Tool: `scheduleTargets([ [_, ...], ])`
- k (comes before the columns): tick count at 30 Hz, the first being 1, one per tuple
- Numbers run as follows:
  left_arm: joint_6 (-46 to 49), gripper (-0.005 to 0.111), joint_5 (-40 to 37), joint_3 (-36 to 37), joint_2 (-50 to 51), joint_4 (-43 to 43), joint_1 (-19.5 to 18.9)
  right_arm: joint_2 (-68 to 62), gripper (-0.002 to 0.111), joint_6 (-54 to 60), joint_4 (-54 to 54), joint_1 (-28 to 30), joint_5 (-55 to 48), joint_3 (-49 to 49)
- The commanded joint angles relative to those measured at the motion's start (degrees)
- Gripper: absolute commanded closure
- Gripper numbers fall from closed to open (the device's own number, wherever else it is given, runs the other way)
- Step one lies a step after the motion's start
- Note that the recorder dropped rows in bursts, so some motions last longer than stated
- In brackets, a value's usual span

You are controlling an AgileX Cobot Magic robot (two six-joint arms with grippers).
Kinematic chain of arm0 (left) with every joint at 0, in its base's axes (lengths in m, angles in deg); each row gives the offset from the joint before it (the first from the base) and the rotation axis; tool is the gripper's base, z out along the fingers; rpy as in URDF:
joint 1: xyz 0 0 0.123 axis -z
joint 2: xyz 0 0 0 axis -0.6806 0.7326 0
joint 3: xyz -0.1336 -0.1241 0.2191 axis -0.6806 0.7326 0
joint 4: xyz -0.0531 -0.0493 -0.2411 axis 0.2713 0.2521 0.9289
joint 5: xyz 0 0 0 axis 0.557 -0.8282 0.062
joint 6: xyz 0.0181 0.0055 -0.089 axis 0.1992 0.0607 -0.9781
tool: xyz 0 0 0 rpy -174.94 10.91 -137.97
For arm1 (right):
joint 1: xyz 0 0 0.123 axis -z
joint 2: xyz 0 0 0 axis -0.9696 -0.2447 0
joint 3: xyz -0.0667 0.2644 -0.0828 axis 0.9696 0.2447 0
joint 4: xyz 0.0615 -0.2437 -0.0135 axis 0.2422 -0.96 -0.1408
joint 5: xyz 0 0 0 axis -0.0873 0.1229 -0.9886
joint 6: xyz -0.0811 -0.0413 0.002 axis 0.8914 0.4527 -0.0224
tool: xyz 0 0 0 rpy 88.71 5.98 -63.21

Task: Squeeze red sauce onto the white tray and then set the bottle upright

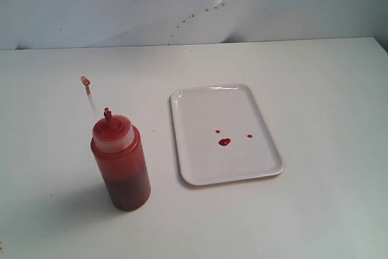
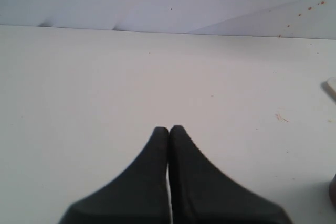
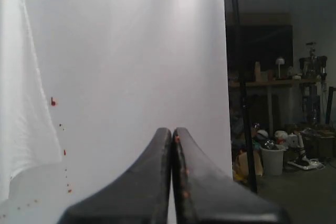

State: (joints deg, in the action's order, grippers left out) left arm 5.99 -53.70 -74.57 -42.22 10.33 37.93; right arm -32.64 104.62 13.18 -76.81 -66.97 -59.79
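The bottle [image 1: 121, 165] stands upright on the table, left of the white tray [image 1: 200, 104]; its small cap [image 1: 85, 81] hangs from a thin tether up and to the left. Red sauce [image 1: 224, 142] lies on the tray as one larger drop with two small drops beside it. Neither arm appears in the exterior view. My left gripper [image 2: 169, 129] is shut and empty, held over bare table. Facing the white backdrop, my right gripper [image 3: 172, 130] is also shut with nothing in it; small red specks dot its right finger [image 3: 185, 171].
A white backdrop [image 1: 121, 4] with reddish specks [image 1: 206, 10] rises behind the table. The table's right rear corner [image 1: 379, 40] shows. The right wrist view looks past the backdrop into a cluttered room [image 3: 278, 150]. A white edge [image 2: 332, 85] shows at the side of the left wrist view.
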Motion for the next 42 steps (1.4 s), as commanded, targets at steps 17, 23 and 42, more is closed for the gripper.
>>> scheduleTargets([
  [17,0.0,0.107,0.9,0.3,-0.2,0.0,-0.2,4.1,0.108,-97.6,-100.9,0.5,-2.0,22.0],
  [23,0.0,0.107,0.9,0.3,-0.2,0.0,-0.2,8.0,0.108,-97.3,-102.9,2.9,-12.2,22.0],
  [42,0.0,0.107,0.9,0.3,-0.2,0.0,-0.2,8.0,0.108,-97.9,-102.1,6.5,-29.7,22.0],
])
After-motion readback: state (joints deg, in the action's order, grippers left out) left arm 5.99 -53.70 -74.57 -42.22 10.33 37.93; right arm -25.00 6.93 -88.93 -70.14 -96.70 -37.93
